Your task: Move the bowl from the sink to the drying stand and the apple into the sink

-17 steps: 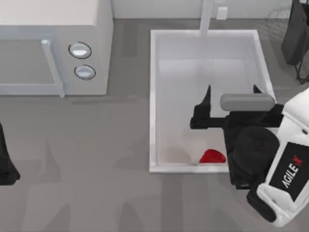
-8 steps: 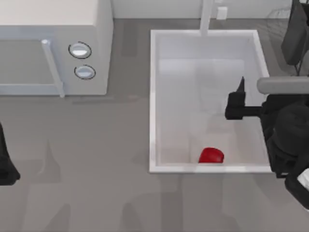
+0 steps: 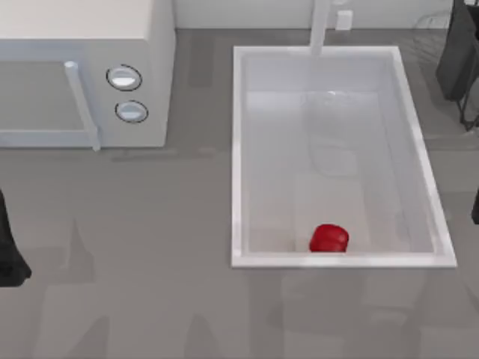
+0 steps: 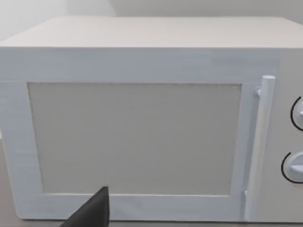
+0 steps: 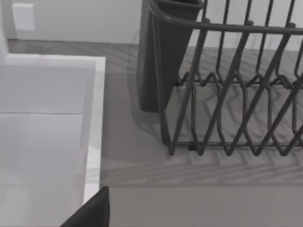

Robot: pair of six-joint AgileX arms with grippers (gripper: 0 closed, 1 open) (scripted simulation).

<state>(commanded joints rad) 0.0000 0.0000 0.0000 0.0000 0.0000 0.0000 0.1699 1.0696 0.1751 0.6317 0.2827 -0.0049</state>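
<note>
The red apple [image 3: 329, 238] lies inside the white sink [image 3: 237, 149], close to the near rim. The bowl is out of view. The grey wire drying stand [image 5: 227, 94] stands on the counter just right of the sink rim [image 5: 94, 123], and a corner of the stand [image 3: 458, 52] shows at the far right in the top view. A dark sliver of my right arm [image 3: 475, 206] sits at the right edge, and a dark tip of my right gripper [image 5: 92, 213] hangs to the right of the sink rim. My left arm [image 3: 9, 247] is parked at the left edge.
A white microwave [image 3: 82, 75] with two round knobs stands at the back left, and its door [image 4: 137, 137] faces my left gripper [image 4: 92, 213]. The pale faucet post [image 3: 320, 26] rises behind the sink. A dark upright holder [image 5: 168, 52] sits in the stand's corner.
My right arm has drawn back to the right, out from over the sink and almost out of the top view. The apple stays in place, now uncovered.
</note>
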